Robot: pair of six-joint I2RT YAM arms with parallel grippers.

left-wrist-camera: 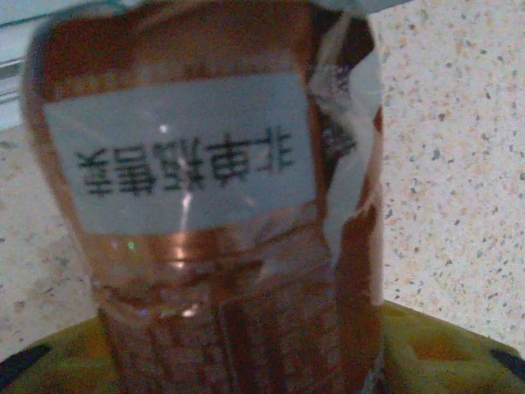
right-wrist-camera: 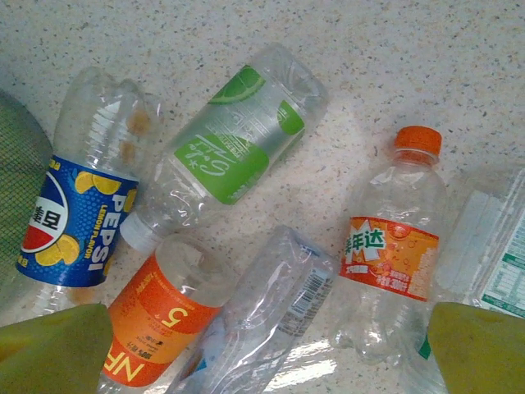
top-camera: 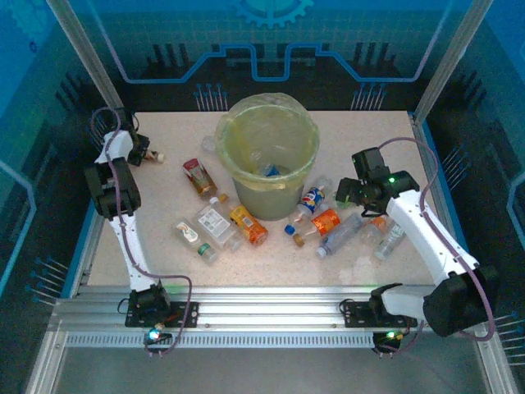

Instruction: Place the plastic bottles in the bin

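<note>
Left gripper (top-camera: pixel 144 153) is clamped on a brown bottle (left-wrist-camera: pixel 205 205) with a white label, at the far-left corner of the table (top-camera: pixel 369 135), well apart from the bin (top-camera: pixel 264 193). The wrist view is blurry; I think the grip is mid-body. Right gripper (top-camera: pixel 351 194) is wide open and holds nothing, hanging over the loose bottles (top-camera: pixel 336 234) right of the bin, including the Pepsi bottle (right-wrist-camera: pixel 78 222) and the orange-cap bottle (right-wrist-camera: pixel 394 254).
</note>
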